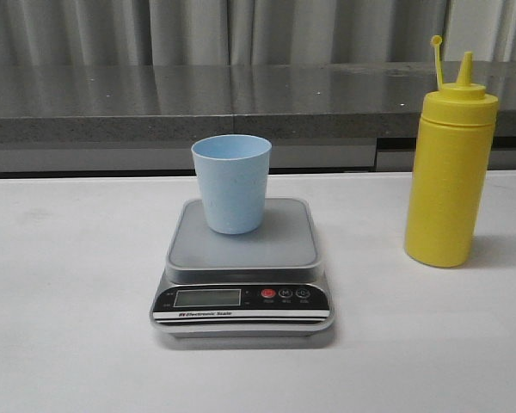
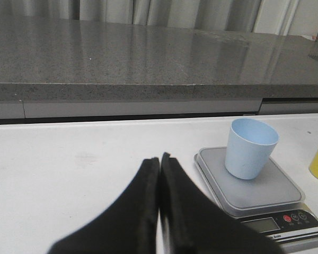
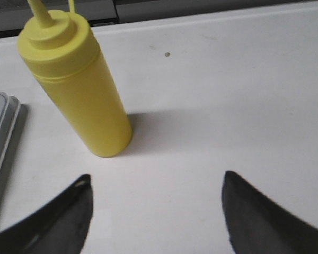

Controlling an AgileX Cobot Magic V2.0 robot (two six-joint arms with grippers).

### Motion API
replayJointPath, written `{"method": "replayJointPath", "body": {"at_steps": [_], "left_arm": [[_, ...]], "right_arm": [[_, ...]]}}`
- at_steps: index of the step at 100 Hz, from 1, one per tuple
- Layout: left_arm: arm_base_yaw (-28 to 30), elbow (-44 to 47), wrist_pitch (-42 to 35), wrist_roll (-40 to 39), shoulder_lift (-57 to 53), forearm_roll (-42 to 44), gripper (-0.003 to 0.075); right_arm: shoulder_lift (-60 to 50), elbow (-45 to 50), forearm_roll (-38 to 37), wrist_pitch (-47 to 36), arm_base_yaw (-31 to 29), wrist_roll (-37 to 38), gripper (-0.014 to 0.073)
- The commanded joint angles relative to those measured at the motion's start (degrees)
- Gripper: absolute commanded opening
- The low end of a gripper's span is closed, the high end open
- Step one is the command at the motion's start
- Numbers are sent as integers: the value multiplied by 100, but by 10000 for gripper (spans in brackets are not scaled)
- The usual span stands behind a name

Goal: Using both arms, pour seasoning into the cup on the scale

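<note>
The light blue cup (image 1: 232, 182) stands upright on the silver-grey platform of the scale (image 1: 241, 249), mid-table. The yellow seasoning bottle (image 1: 450, 172) stands upright on the table to the scale's right, its tethered cap off the nozzle. No gripper shows in the front view. In the left wrist view my left gripper (image 2: 159, 160) is shut and empty, with the cup (image 2: 250, 148) and scale (image 2: 265, 190) apart from it. In the right wrist view my right gripper (image 3: 156, 180) is open and empty, a short way from the bottle (image 3: 77, 87), which is off to one side of the gap.
A grey stone counter ledge (image 1: 241, 103) runs along the back of the white table (image 1: 69, 284), with curtains behind. The scale's black front panel (image 1: 241, 298) faces the near edge.
</note>
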Motion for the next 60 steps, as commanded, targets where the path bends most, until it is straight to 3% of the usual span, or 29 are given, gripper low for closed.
{"method": "replayJointPath", "body": {"at_steps": [1,29,60], "left_arm": [[11,-140,-425,-43,54,-3,-20],[11,-136,-425,-43,54,-3,-20],[11,-136,-425,-43,54,-3,-20]], "right_arm": [[250,-282,37,-789,249,-38,617],[1212,-288,31,-2224,1077,-38,613],[2506,-288,28,-3580,1164,-38,613]]}}
